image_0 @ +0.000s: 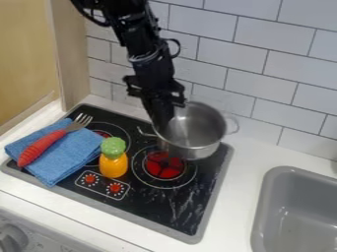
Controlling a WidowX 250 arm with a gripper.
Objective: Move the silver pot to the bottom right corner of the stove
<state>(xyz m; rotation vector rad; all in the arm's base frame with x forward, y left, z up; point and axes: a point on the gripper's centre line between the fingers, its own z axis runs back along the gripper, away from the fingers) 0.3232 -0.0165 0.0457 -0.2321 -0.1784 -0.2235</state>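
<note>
1. White rectangular wall tiles [273, 37] with dark joints rise behind a white countertop [247, 147] in the camera view, and a light wooden panel [69, 54] stands at the left.
2. Set into the countertop is a black stove top with a grey border [209, 206]. It has a red-centred burner ring [164, 165] near its middle, another partly visible burner farther back on the left, and two red control dials [103, 184] near its front edge.
3. The silver metal pot [204, 142] is at the back right part of the stove top, its open mouth facing up. It overlaps the rear of the middle burner ring in the view, and the front right corner lies apart from it.
4. From the top edge hangs the black robot arm [135, 29], its black gripper [164, 127] at the left side of the pot's rim, close to a loop handle. I cannot tell whether it is open or closed on the pot.
5. On the stove top's left side lies a folded blue cloth [69, 156], with a red-handled metal fork [47, 143] across it. Just beside the cloth stands an orange toy bottle with a bumpy green top [113, 160].
6. At the right is a grey sink basin [289, 211].
</note>
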